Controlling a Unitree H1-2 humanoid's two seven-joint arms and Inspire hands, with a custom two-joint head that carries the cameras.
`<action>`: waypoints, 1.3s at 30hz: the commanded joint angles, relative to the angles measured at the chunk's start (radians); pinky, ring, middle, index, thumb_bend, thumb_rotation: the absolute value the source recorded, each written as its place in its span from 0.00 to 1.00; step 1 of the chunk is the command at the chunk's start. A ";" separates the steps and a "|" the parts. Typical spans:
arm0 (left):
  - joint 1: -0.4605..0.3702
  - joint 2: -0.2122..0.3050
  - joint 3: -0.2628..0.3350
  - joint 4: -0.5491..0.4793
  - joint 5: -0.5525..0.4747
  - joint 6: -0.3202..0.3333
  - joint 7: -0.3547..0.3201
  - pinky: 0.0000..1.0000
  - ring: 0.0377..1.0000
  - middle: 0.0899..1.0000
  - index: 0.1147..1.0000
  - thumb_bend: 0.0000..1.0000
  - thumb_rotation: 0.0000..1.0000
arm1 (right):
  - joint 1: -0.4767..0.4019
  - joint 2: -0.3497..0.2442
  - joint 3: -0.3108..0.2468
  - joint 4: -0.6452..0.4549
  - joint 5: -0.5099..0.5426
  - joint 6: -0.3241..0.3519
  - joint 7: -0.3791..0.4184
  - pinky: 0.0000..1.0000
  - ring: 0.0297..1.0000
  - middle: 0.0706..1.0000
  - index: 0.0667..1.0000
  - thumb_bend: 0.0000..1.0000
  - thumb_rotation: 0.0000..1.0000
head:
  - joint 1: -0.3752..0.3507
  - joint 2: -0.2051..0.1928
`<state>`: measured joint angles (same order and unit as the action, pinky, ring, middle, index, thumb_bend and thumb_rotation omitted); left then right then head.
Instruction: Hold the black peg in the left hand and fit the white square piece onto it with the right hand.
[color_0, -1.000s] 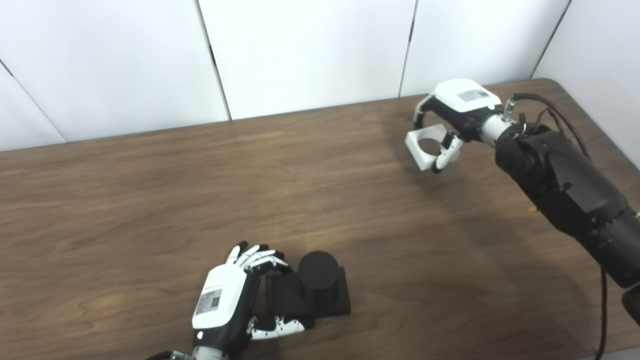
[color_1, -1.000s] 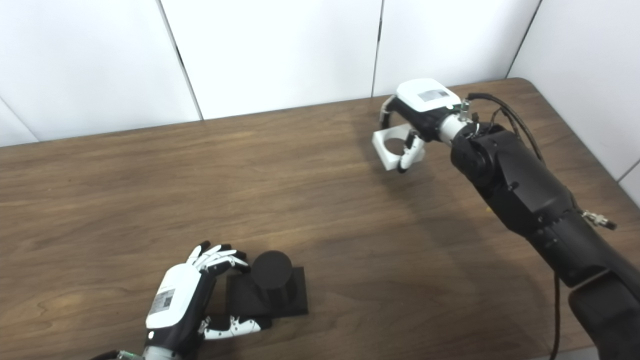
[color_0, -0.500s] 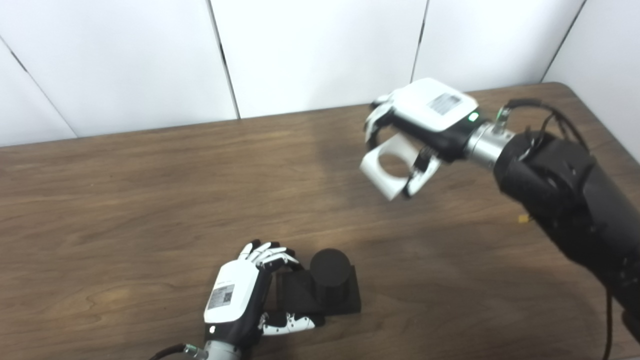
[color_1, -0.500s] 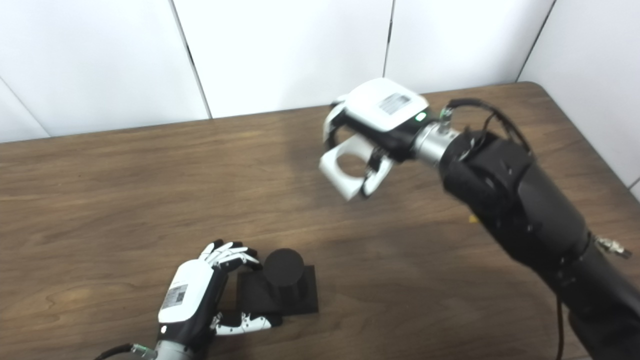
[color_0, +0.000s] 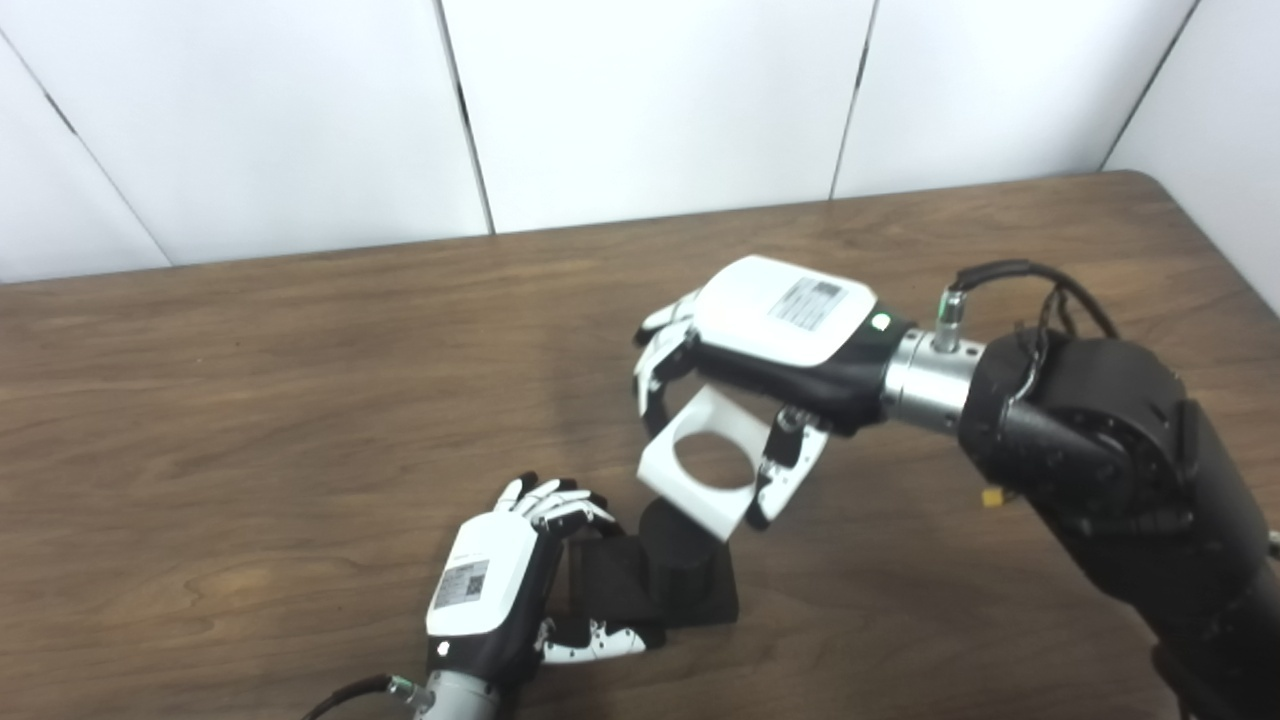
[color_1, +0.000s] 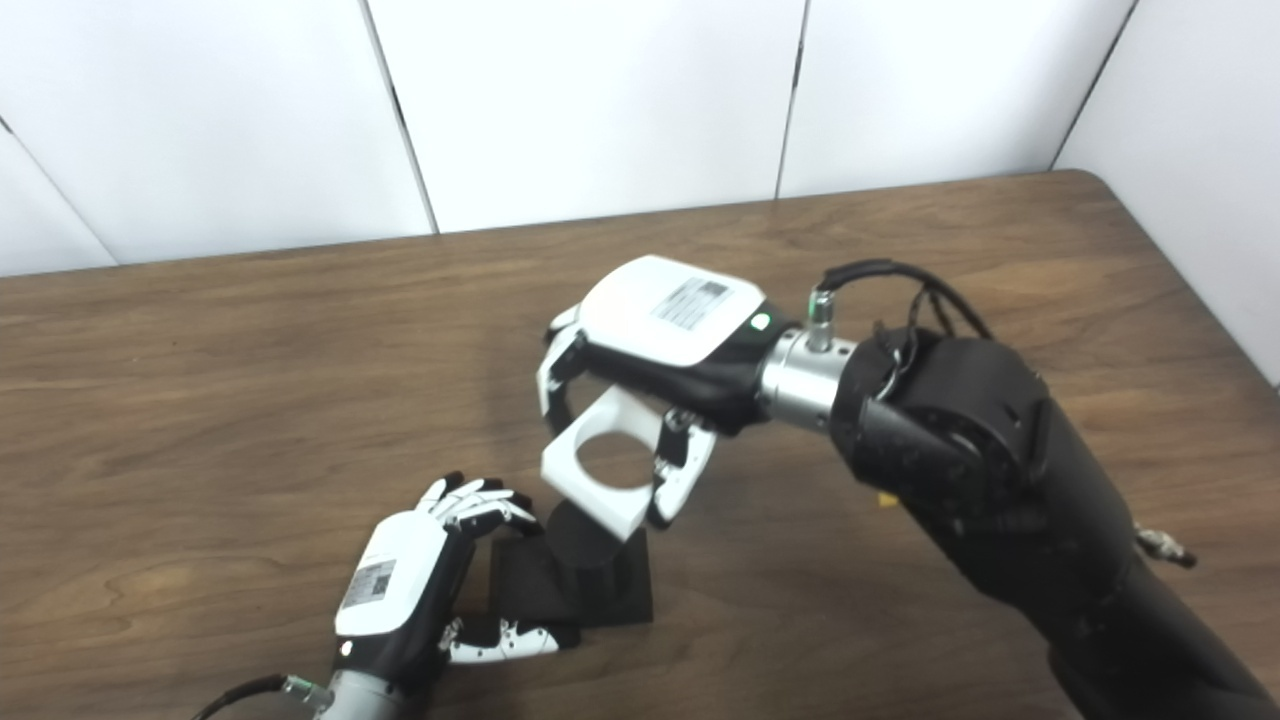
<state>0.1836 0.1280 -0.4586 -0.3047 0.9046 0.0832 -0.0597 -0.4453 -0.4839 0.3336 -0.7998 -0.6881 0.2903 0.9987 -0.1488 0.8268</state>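
Note:
The black peg (color_0: 678, 560), a short cylinder on a square black base, stands on the wooden table (color_0: 300, 400) near its front edge. My left hand (color_0: 510, 590) is shut on the base's left side, fingers at its back and thumb at its front. My right hand (color_0: 760, 350) is shut on the white square piece (color_0: 700, 465), which has a round hole through it. The piece hangs tilted in the air just above and slightly behind the peg's top, overlapping it in both views (color_1: 600, 475).
White wall panels (color_0: 650, 100) stand behind the table's far edge. The table's right corner (color_0: 1150, 185) is rounded. A small yellow bit (color_0: 990, 497) lies on the wood beside my right forearm.
My right hand has carried the white piece from the far right of the table down and left to just above the peg. My left hand stays on the base. The camera has shifted slightly.

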 joint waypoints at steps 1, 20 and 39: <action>-0.003 -0.006 -0.019 -0.008 0.019 0.005 -0.036 0.96 0.85 0.75 0.42 0.52 0.05 | -0.025 0.001 -0.013 -0.030 -0.002 0.027 0.014 0.86 0.87 0.72 0.44 0.52 0.13 | -0.002 0.001; -0.006 -0.017 -0.019 -0.014 0.026 0.014 -0.045 0.96 0.85 0.75 0.42 0.52 0.05 | 0.056 0.044 0.030 -0.018 -0.047 -0.009 0.036 0.88 0.89 0.72 0.45 0.52 0.13 | 0.006 0.009; -0.005 -0.020 -0.030 -0.024 0.033 0.019 -0.044 0.97 0.86 0.75 0.42 0.52 0.05 | 0.081 0.060 0.041 0.029 -0.072 -0.080 -0.016 0.89 0.89 0.74 0.45 0.52 0.13 | 0.012 0.012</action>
<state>0.1792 0.1180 -0.4721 -0.3158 0.9262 0.1062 -0.0809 -0.3563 -0.4231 0.3750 -0.7655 -0.7448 0.2275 0.9839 -0.1365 0.8376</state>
